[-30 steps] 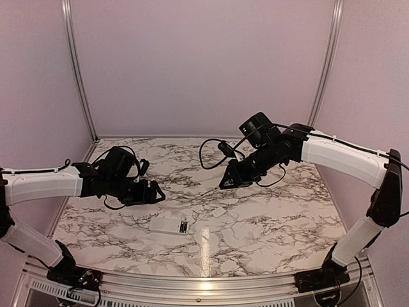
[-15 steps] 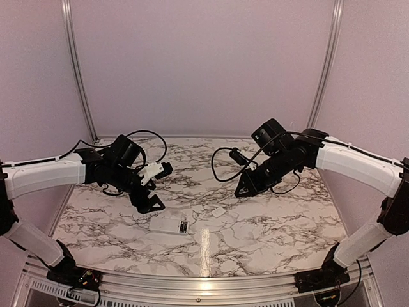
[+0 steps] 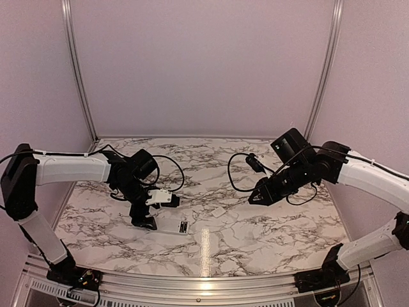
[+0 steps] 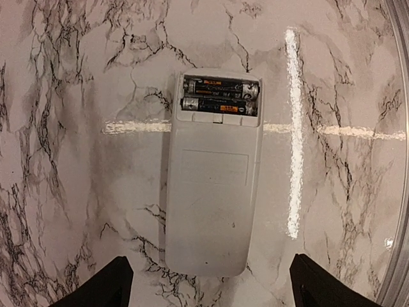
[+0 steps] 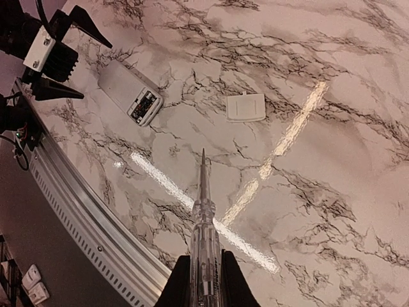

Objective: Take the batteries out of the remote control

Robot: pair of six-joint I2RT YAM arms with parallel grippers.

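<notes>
Marble-patterned table carries the remote control, which lies flat with its back side up, near the front edge and a little left of the middle. Its battery compartment is open at one end, the end that is nearer to the left arm's wrist camera. The 2 batteries sit inside this compartment, side by side and touching each other, both dark with small orange marks.

The left gripper hangs directly over the remote control with its 2 fingers spread wide apart. In the wrist view the dark fingertips stand on both sides of the closed end of the remote control, and they hold nothing. I cannot tell if they touch the table.

The right gripper is on the right side of the table, well apart from the remote control. Its fingers are pressed together on a thin pale tool with a clear handle and a pointed tip. The tip is directed toward the space between the remote control and a small white cover. This cover lies flat on the table, to the right of the remote control and not touching it.
</notes>
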